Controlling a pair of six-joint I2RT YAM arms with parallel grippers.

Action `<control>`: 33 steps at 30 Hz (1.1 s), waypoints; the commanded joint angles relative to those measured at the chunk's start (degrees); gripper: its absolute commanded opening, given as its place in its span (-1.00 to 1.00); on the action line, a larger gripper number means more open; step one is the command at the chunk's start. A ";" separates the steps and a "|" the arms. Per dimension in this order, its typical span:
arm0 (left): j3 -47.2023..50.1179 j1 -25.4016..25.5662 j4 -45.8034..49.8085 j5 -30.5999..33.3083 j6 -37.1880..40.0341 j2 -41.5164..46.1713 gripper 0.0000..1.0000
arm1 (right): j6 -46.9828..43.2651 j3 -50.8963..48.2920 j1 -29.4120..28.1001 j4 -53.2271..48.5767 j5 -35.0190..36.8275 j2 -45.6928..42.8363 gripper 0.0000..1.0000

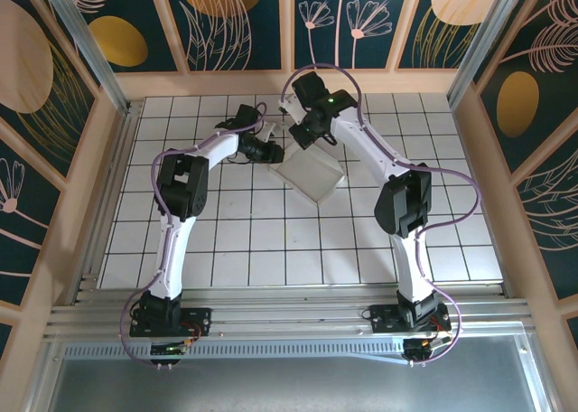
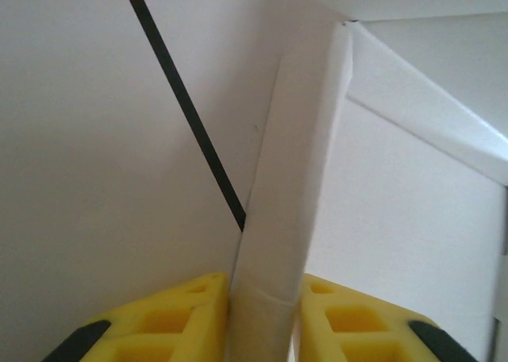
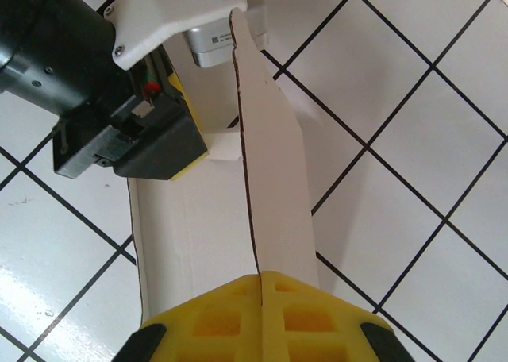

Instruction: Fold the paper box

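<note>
Grip status, left then right. Left gripper [image 2: 266, 330]: my fingers [image 2: 178, 326] sit either side of a doubled-over wall [image 2: 290, 179] of the box [image 2: 413, 243]. The pads look pressed against it, so I call that a pinch on the wall. Right gripper [image 3: 262, 302]: clenched tight on a thin upright flap [image 3: 270, 179], which runs edge-on between the pads with its raw brown edge showing.

The box sits on the tiles [image 1: 235, 249], toward the far half of the table, between my two wrists and skewed to the grid. It's partly formed: floor flat, one wall rolled over, flap standing.

Handling, my read:
- Thin card, very light. It has no weight to anchor it, so it probably slides on the glossy tile if only one arm pushes.
- Stiff along creases, floppy across panels. Squeezing mid-panel likely buckles it or sets a false crease.
- Folds probably spring back until tucked.

Where to hold: close to a crease or corner. The doubled wall is the stiffest spot. Take a single flap by its edge only, with low force. One arm pins while the other folds.

Risk: a tear at the flap root if my arms pull apart.
</note>
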State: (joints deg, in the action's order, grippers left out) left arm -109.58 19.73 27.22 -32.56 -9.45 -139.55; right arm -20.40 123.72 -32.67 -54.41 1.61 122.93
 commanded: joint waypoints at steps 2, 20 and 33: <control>0.49 0.40 2.32 10.06 1.37 -1.87 -0.60 | 1.42 1.70 0.32 -0.43 -1.55 1.43 -1.00; 5.34 3.98 -7.13 26.89 16.27 0.87 -1.00 | 9.75 3.71 6.62 0.60 -10.12 1.43 -1.00; -10.68 5.26 3.24 10.69 34.20 -6.93 -1.00 | 16.62 2.52 19.39 6.69 -20.82 -1.64 0.01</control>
State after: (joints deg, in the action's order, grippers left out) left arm -116.22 25.39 23.42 -15.14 15.49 -142.41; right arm -5.48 125.58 -15.92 -50.09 -11.60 123.85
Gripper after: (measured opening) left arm 0.067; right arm 0.438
